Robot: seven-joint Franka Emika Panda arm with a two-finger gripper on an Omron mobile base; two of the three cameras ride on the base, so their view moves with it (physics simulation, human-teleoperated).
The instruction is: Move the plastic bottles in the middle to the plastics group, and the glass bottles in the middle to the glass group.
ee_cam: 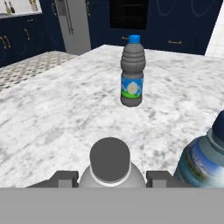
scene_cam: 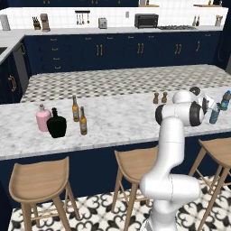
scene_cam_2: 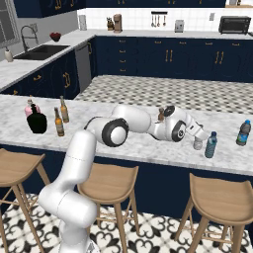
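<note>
Marble counter runs across a kitchen with dark blue cupboards. On it, the gripper has its two fingers on either side of the small pale grey bottle, holding it; in the hand view that bottle sits right between the finger tips, standing on the counter. Just beside the grey bottle is a blue-capped bottle, and a second blue-capped bottle stands a bit farther along, near the counter's end. Two little brown shakers stand behind the grey bottle. Far from the grey bottle, at the other end of the counter, sit the black bottle and the pink bottle, touching or nearly so. One brown beer bottle stands next to the black one, and another brown beer bottle stands just behind.
</note>
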